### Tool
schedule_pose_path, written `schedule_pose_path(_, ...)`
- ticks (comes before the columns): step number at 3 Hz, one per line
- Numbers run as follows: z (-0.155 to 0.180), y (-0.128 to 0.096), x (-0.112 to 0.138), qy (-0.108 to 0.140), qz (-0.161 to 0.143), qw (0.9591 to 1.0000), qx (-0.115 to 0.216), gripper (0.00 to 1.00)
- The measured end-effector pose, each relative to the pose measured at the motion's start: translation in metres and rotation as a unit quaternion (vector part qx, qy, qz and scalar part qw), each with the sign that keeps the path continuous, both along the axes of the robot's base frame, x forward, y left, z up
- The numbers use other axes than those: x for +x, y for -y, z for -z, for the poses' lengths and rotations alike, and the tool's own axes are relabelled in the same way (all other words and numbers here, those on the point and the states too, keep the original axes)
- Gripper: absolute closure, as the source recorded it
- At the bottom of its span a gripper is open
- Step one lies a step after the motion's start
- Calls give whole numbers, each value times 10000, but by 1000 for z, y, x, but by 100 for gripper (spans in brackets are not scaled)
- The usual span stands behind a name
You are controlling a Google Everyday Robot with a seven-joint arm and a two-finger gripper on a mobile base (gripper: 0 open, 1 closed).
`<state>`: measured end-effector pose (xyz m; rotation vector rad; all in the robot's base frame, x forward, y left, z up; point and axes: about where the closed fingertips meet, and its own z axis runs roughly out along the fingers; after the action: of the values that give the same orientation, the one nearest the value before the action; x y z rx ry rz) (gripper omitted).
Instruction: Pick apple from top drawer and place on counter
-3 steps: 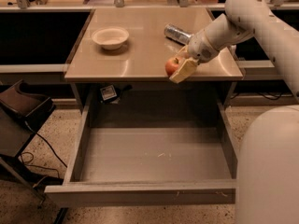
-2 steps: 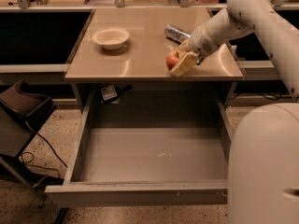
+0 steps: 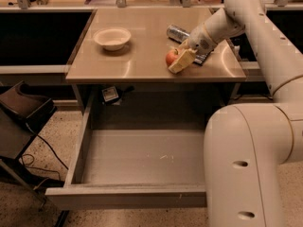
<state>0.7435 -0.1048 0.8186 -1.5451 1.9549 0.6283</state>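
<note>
The red-orange apple (image 3: 171, 56) is held in my gripper (image 3: 178, 58) just above the tan counter (image 3: 142, 63), near its front right part. The gripper's pale fingers (image 3: 182, 61) are shut on the apple. The arm comes in from the right and runs up and back over the counter's right edge. The grey top drawer (image 3: 137, 157) is pulled fully open below the counter and holds a small dark object with a white label at its back left.
A white bowl (image 3: 112, 37) sits on the counter's left part. A silver can (image 3: 178, 32) lies behind the gripper, beside a dark flat object (image 3: 203, 58). The robot's white body (image 3: 251, 164) covers the drawer's right side. A dark chair (image 3: 23, 109) stands at left.
The gripper with the apple has moved further in over the counter, away from the front edge. The drawer and bowl have not moved.
</note>
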Motion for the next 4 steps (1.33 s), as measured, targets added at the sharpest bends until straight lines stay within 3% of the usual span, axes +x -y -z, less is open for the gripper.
schedule_pose_path(1,0,-1,1,-113,13,9999,23,100)
schedule_pose_path(2,-1,-2,1,-113,12,9999,23,88)
schedule_pose_path(4,-1,-2,1,-113,12,9999,24,42)
